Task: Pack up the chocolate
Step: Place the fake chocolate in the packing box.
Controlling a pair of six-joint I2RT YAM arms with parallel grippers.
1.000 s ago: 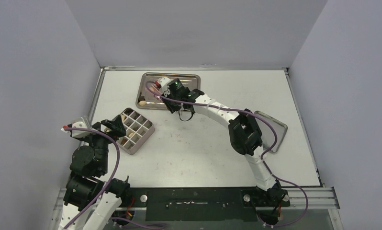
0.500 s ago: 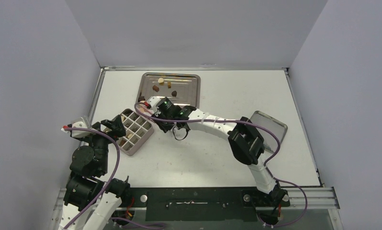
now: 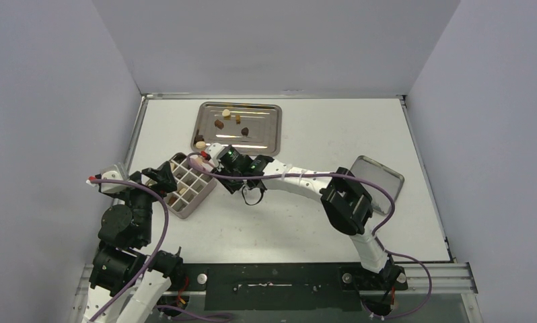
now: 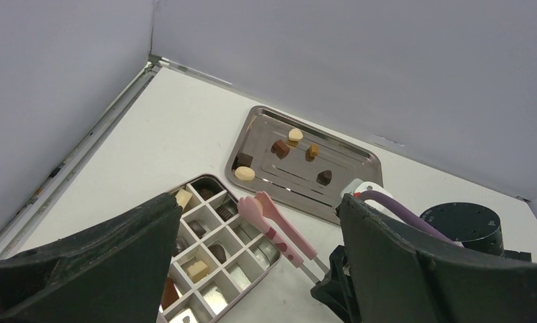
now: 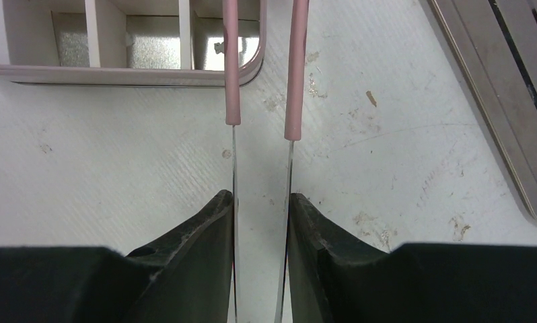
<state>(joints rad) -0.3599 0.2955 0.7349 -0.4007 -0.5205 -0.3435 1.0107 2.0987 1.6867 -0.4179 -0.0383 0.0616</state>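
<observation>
Right gripper [image 5: 260, 202] is clamping partway shut on the pink tongs [image 5: 232, 67], holding their tips over the divided box [image 4: 212, 232] at the corner nearest the steel tray [image 4: 346, 158]. Can't tell if a piece is pinched. Left gripper [image 3: 161, 176] is hanging wide open, empty, beside the box. Chocolate [image 4: 280, 148] is lying partly on the tray, partly in cells. Step: placing. Next I'm probably lowering into a free cell and easing the squeeze.

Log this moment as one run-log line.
right gripper: shut on pink tongs | tong tips: over compartment box | left gripper: open, beside box | chocolate: pieces on steel tray
</observation>
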